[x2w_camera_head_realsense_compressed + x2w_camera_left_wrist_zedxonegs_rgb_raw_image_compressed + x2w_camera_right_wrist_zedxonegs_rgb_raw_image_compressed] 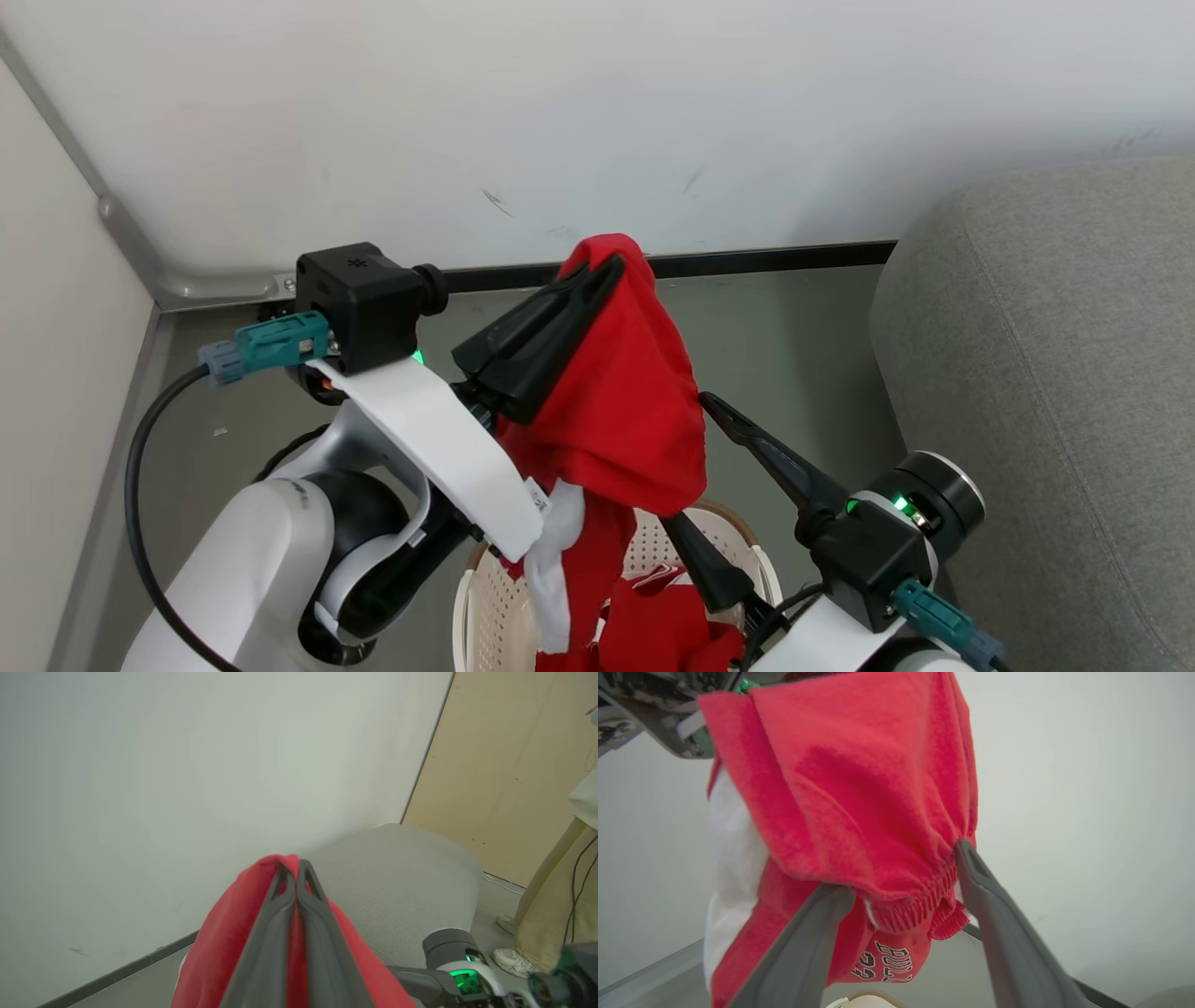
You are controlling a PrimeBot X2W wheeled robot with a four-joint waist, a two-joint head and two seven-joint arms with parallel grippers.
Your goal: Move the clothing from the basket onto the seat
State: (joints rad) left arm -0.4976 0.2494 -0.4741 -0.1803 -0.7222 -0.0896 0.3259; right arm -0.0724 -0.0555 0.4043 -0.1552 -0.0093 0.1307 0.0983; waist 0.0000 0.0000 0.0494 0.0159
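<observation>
My left gripper (605, 266) is shut on a fold of red clothing (625, 411), held high, with a white panel trailing down into the basket (485, 597). In the left wrist view the shut fingertips (286, 870) pinch the red cloth (224, 933). My right gripper (684, 457) is open, one finger on each side of the garment's gathered hem. In the right wrist view that gripper (901, 872) straddles the hem of the clothing (859, 788), with block lettering below. More red clothing (672, 630) lies in the basket. The grey seat (1046, 373) is at the right.
A white wall with a dark skirting board runs behind, and a corner wall stands at the left. The grey floor (794, 327) lies between basket and seat. In the left wrist view a person's shoe (514, 961) and trouser leg stand beyond the seat (411, 877).
</observation>
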